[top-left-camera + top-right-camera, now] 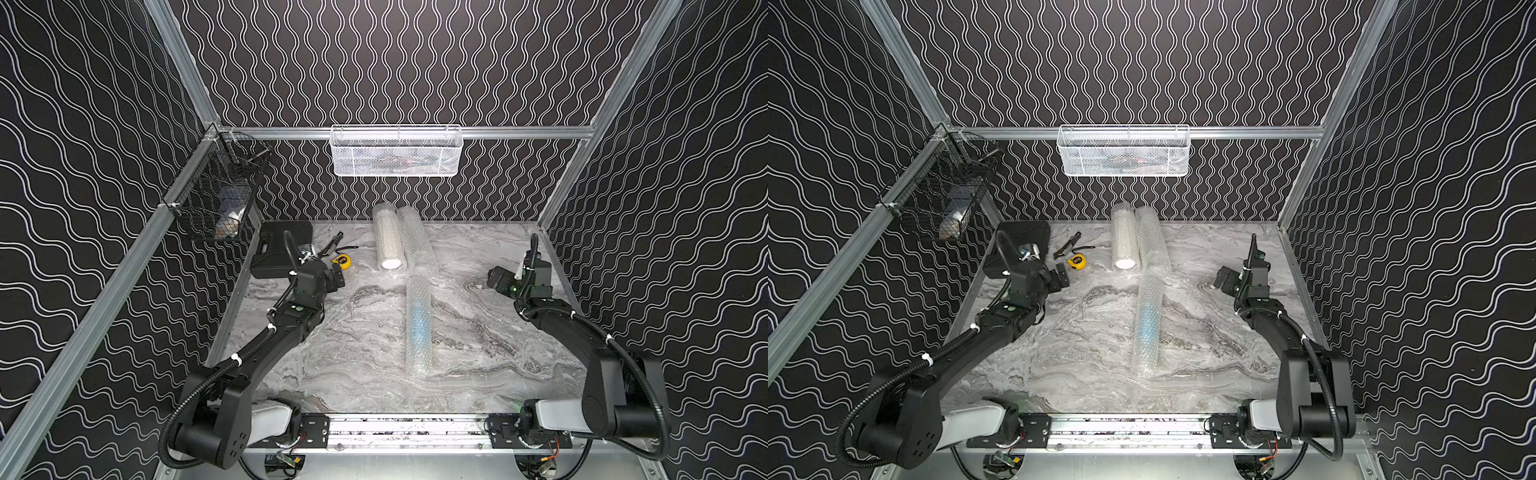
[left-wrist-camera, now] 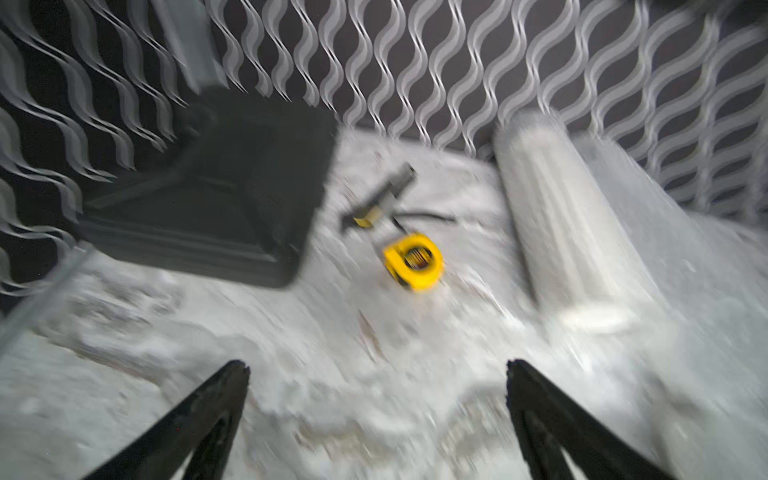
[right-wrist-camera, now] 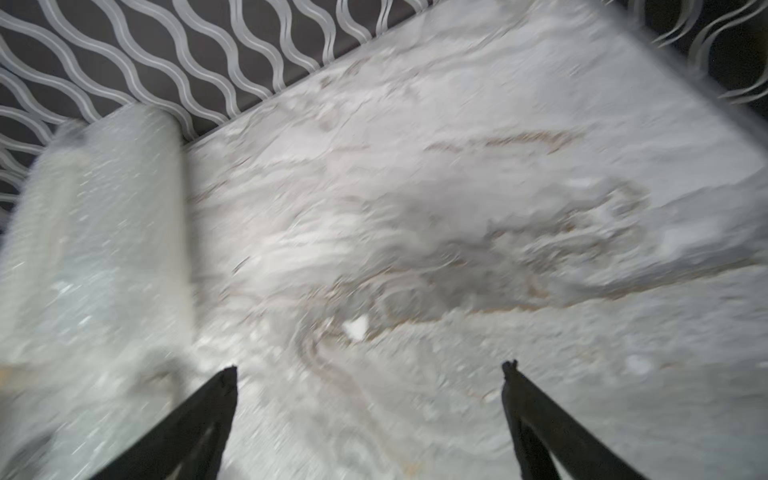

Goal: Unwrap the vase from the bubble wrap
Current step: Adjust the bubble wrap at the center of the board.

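jaws of left gripper (image 2: pixel 376 365) and right gripper (image 3: pixel 370 368) stand spread wide, grasping nothing, over the surface (image 1: pixel 340 353). between them you find the long bubble wrap roll (image 1: pixel 419 328), its axis running from near edge to far. a bluish sheen suggests the vase is inside. neither arm looks clearly nearer, and each would meet it side-on. two more rolls (image 1: pixel 388 239) lie behind.
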